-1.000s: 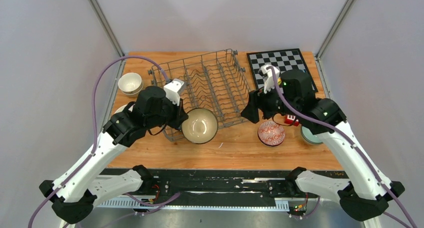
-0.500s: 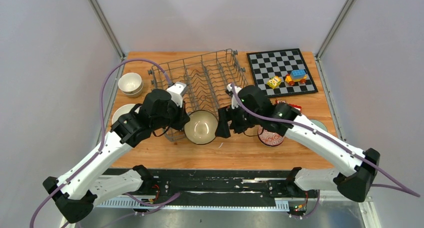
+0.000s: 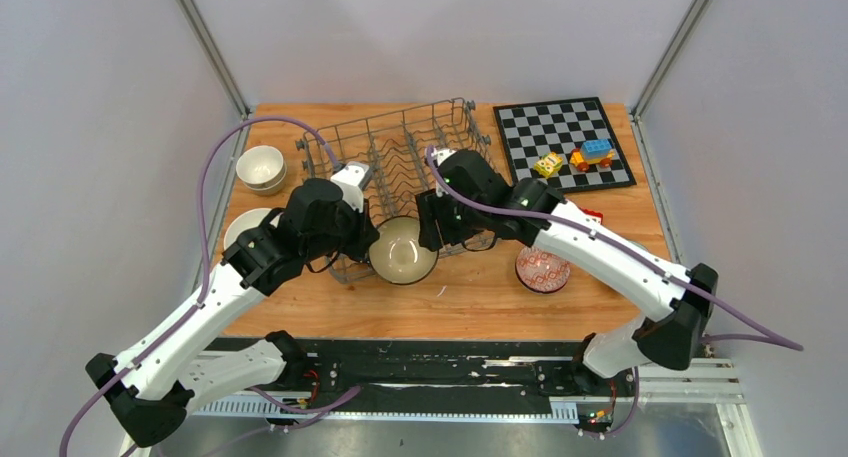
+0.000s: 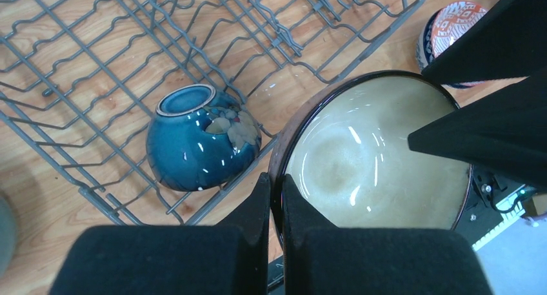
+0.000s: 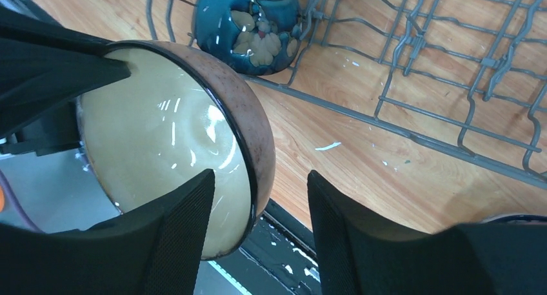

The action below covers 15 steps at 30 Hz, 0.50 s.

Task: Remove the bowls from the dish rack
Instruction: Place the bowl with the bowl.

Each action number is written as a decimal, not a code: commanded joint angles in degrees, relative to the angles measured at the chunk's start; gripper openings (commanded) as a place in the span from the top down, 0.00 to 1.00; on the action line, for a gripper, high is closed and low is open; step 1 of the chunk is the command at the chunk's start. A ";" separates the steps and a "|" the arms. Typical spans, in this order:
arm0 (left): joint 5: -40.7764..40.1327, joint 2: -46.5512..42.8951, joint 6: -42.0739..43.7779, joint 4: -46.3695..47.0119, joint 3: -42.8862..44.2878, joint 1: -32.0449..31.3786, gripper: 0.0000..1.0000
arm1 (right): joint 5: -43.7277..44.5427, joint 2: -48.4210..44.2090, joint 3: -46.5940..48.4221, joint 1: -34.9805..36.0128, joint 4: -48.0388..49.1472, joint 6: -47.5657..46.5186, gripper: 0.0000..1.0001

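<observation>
My left gripper [image 4: 276,186] clamps the 9 o'clock rim of the cream-glazed, brown-sided ceramic bowl [image 4: 374,159]. My right gripper [image 5: 258,185] gapes astride its 2 o'clock rim. Releasing too early could drop it.

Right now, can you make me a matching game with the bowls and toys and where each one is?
Things:
1. blue bowl
2. cream bowl
3. red patterned bowl
4. toy blocks

Places:
A. on the chessboard
B. pinched by the left gripper
C. inside the dish rack
D. on the table, right of the rack

Pairs: 1-C, 2-B, 3-D, 4-A
</observation>
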 commanded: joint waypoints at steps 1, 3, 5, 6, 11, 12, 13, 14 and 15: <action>-1.70 -1.61 -3.55 5.90 0.70 -0.62 1.00 | 6.15 3.48 4.52 2.46 -7.52 -1.59 0.44; -2.41 -1.51 -4.36 5.80 0.77 -0.62 1.00 | 8.69 5.28 6.35 3.63 -9.89 -1.71 0.47; -3.11 -1.49 -5.41 5.69 0.73 -0.62 1.00 | 10.86 6.74 8.06 4.45 -11.38 -1.69 0.50; -3.59 -1.41 -5.75 5.54 0.74 -0.62 1.00 | 11.56 7.39 8.86 4.76 -12.41 -1.75 0.50; -5.67 -1.30 -7.64 4.44 0.92 -0.67 1.00 | 13.58 9.30 10.59 5.44 -14.41 -0.89 0.46; -6.35 -1.28 -8.10 4.10 0.95 -0.63 1.00 | 13.83 9.40 10.68 5.51 -14.51 -0.62 0.44; -7.07 -1.30 -8.39 3.82 0.95 -0.63 1.00 | 14.01 9.42 10.76 5.51 -14.54 -0.23 0.42; -7.71 -1.18 -8.66 3.65 0.88 -0.62 1.00 | 14.18 9.43 10.74 5.53 -14.55 0.04 0.41; -8.34 -1.10 -9.12 3.35 0.97 -0.62 1.00 | 14.39 9.47 10.75 5.57 -14.54 0.44 0.41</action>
